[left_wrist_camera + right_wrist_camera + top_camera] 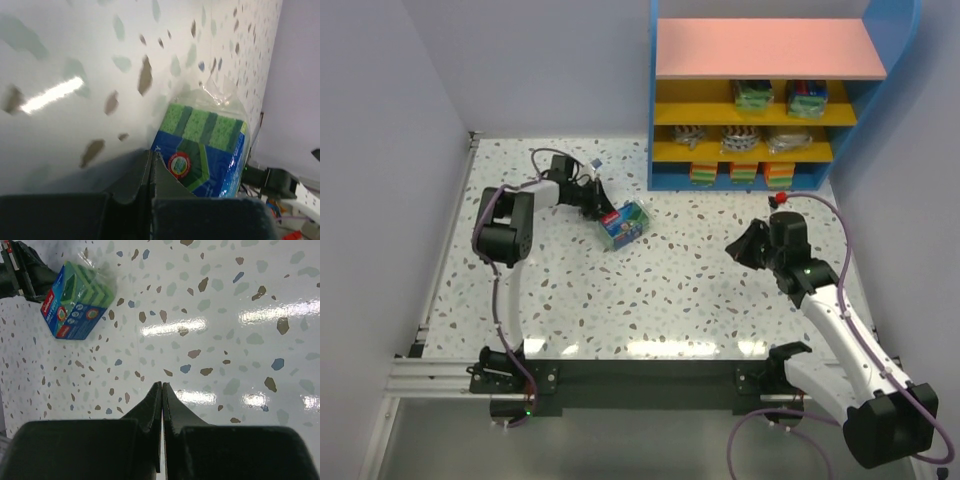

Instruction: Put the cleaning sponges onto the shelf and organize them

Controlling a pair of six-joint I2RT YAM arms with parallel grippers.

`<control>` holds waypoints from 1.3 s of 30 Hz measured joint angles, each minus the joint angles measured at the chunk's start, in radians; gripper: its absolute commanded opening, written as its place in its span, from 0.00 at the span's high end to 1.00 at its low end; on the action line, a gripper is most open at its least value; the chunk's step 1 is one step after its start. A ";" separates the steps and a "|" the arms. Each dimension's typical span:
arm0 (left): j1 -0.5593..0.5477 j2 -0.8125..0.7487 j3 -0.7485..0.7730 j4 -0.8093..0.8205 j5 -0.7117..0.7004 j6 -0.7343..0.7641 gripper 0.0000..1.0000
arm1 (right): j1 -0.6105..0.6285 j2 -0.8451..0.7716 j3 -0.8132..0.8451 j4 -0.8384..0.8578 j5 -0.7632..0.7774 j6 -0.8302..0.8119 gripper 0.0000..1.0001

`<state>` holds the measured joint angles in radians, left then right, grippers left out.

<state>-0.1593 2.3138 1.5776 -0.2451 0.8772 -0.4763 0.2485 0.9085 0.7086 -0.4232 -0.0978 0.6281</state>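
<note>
One blue-and-green sponge pack lies on the speckled table left of centre; it also shows in the left wrist view and the right wrist view. My left gripper is shut, its tips against the pack's near edge with nothing seen between the fingers. My right gripper is shut and empty, over bare table at the right. The shelf stands at the back right. It holds green and blue packs on the upper yellow board, purple-white and silvery packs below, and orange-yellow-green blocks at the bottom.
White walls close in the table on the left and back. The table's left edge has a metal rail. The arm bases sit on the dark front rail.
</note>
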 measured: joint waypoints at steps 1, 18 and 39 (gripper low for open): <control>-0.010 -0.022 -0.037 0.003 0.013 0.007 1.00 | 0.000 0.002 -0.002 0.002 -0.001 0.000 1.00; -0.265 -0.463 -0.579 0.068 0.037 0.014 1.00 | 0.025 0.051 -0.021 0.005 -0.071 -0.009 0.96; -0.207 -0.803 -0.468 -0.140 -0.428 -0.013 1.00 | 0.352 0.412 0.080 0.072 -0.127 -0.126 0.47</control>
<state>-0.3660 1.5108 1.1095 -0.3855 0.4496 -0.4889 0.6010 1.3209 0.7883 -0.3511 -0.2253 0.5026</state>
